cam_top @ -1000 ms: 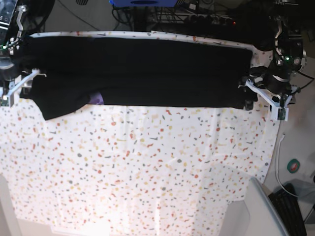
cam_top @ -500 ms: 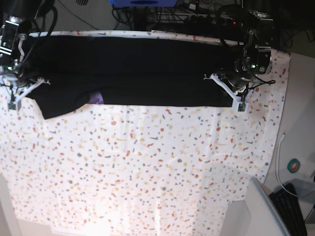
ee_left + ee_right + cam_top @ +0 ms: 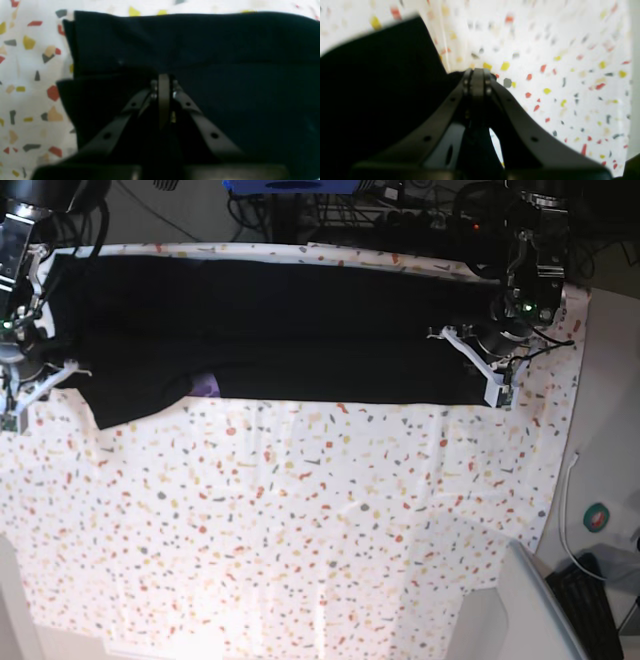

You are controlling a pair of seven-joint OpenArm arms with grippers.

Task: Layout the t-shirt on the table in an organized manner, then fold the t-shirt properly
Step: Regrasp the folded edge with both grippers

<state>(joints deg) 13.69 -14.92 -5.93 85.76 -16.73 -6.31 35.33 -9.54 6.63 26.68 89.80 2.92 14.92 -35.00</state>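
The black t-shirt [image 3: 290,330] lies as a long folded band across the far side of the flecked table [image 3: 300,510]. A purple bit of its print [image 3: 203,384] peeks out at the near edge. My left gripper [image 3: 468,365] sits on the shirt's right end, shut with dark fabric [image 3: 225,50] pinched at its tip [image 3: 163,80]. At the shirt's left end my right gripper [image 3: 45,385] is shut on the cloth's edge [image 3: 382,75]; its tip [image 3: 477,75] is where black fabric meets the table.
Cables and dark equipment [image 3: 400,220] crowd the space beyond the far table edge. A grey curved object [image 3: 520,610], a keyboard [image 3: 585,605], a white cable [image 3: 568,510] and a tape roll [image 3: 597,517] lie off the table's right side.
Both grippers went from open to shut at the shirt's ends. The left arm swung inward over the shirt's right end; the shirt's left sleeve part slid slightly toward the near side.
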